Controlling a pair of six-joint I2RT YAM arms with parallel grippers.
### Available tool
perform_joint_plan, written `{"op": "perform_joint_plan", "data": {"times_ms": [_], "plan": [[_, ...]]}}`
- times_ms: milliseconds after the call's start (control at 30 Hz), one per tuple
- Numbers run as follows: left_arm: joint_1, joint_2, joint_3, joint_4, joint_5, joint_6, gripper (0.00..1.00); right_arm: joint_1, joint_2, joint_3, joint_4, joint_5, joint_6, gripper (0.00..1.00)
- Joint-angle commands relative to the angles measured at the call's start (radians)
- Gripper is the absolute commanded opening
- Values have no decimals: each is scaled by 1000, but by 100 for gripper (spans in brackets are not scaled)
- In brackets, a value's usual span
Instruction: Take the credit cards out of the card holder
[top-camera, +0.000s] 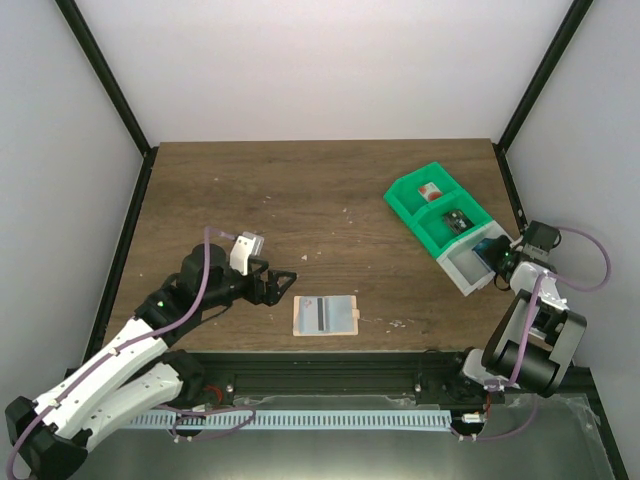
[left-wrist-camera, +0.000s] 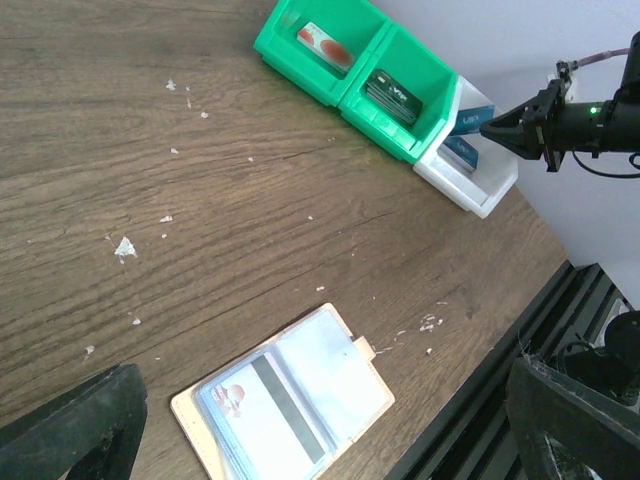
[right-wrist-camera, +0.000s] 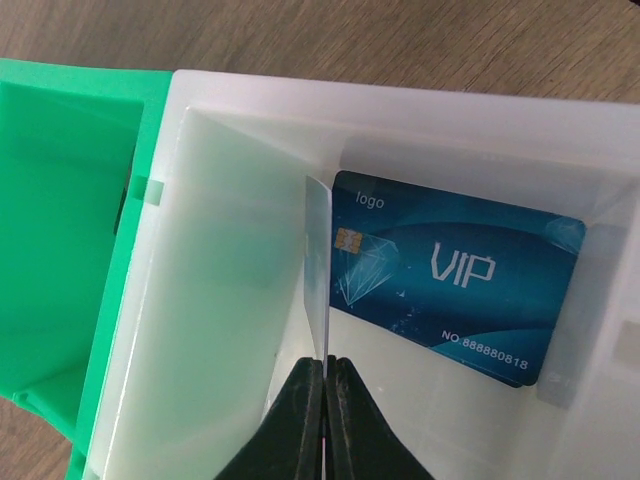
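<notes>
The tan card holder (top-camera: 325, 315) lies open on the table near the front edge. A pale credit card with a dark stripe (left-wrist-camera: 268, 412) sits in its left pocket. My left gripper (top-camera: 278, 285) hovers open just left of the holder, and in the left wrist view the holder (left-wrist-camera: 350, 375) lies between its spread fingers (left-wrist-camera: 85, 425). My right gripper (right-wrist-camera: 325, 372) is shut on a thin blue credit card (right-wrist-camera: 318, 270), held edge-on inside the tray's white compartment (right-wrist-camera: 230, 250). A blue VIP card (right-wrist-camera: 460, 290) lies flat on that compartment's floor.
The green-and-white compartment tray (top-camera: 415, 192) stands at the right of the table. Its far green bin holds a red-and-white card (left-wrist-camera: 324, 45) and its middle bin holds a dark card (left-wrist-camera: 392, 95). The black frame rail (top-camera: 330, 362) runs along the near edge.
</notes>
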Motion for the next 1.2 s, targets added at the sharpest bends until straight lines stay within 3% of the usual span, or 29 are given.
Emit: {"op": "perform_joint_plan", "data": {"times_ms": [0, 1167], "plan": [[2, 0, -3, 15, 12, 16, 100, -19, 12, 28, 14, 38, -10, 2], [2, 18, -6, 20, 24, 14, 100, -21, 1, 59, -69, 148, 93, 21]]}}
